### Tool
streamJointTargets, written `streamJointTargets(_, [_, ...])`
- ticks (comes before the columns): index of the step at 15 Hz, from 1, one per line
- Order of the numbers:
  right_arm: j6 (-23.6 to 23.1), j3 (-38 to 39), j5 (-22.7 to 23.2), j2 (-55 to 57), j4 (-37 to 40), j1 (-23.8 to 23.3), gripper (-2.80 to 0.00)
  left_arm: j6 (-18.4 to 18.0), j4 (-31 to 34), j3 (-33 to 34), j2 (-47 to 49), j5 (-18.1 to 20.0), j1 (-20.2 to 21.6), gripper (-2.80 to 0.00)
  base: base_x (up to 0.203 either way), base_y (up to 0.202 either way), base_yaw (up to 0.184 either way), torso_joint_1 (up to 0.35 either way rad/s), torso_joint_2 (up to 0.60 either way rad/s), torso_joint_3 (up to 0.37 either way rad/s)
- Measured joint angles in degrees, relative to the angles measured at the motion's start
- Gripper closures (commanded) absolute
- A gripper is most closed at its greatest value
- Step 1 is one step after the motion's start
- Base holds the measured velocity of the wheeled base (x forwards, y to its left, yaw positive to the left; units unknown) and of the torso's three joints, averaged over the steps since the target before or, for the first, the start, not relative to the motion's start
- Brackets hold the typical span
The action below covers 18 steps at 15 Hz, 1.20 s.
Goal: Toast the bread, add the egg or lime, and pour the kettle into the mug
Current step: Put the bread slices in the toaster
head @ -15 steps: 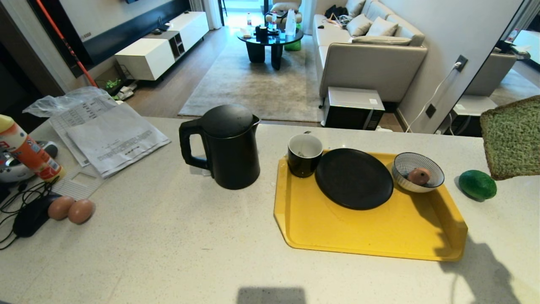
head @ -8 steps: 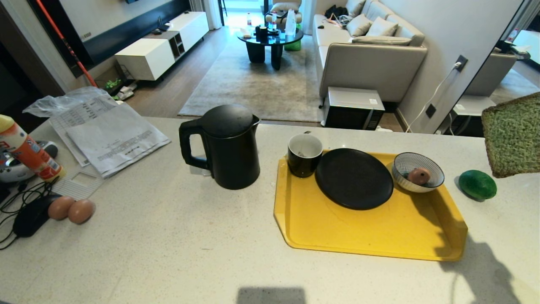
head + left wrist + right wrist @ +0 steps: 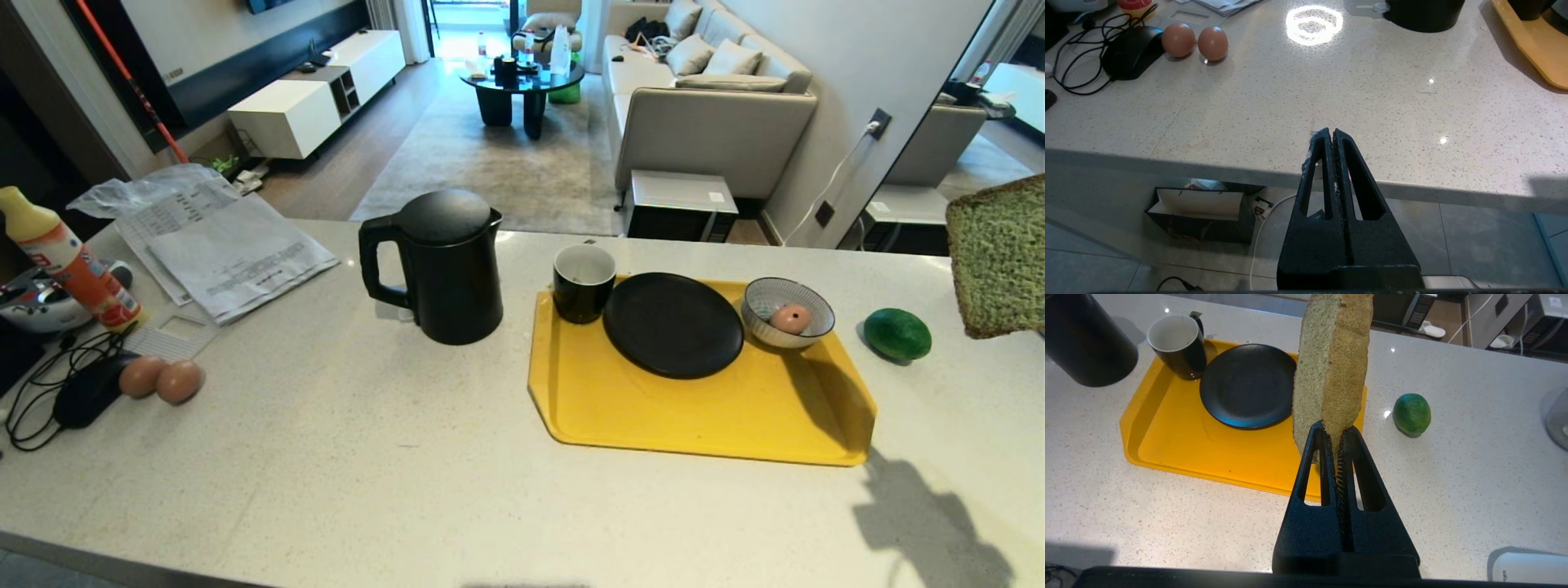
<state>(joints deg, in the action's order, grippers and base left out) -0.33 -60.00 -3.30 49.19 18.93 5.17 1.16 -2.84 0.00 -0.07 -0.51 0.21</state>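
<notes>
Aloft, right pincer [image 3: 1336, 430] clamps bread [image 3: 1333, 363] edge-up above counter [image 3: 1453, 477].

**Bread aloft, kettle, mug and lime on the counter**

The bread [image 3: 1333, 363], a thick pale green slice with a thin brown crust, stands on edge in the air above the counter, pinched at its lower edge. The glossy dark green lime [image 3: 897, 334] lies on the counter just right of the tray. The mug [image 3: 584, 282], black outside and white inside, stands upright at the tray's far left corner. The tall matte black kettle [image 3: 445, 265], lid on, stands upright left of the mug, its handle pointing left.
</notes>
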Motion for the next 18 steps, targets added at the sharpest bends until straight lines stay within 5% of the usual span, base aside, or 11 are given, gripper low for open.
streamJointTargets(18, [-0.24, -1.18, 3.21, -2.37, 0.00, 0.00, 0.00, -0.06, 0.00, 0.00, 0.00, 0.00, 0.00, 0.00, 0.000, 0.000, 0.000, 0.001, 0.00, 0.000])
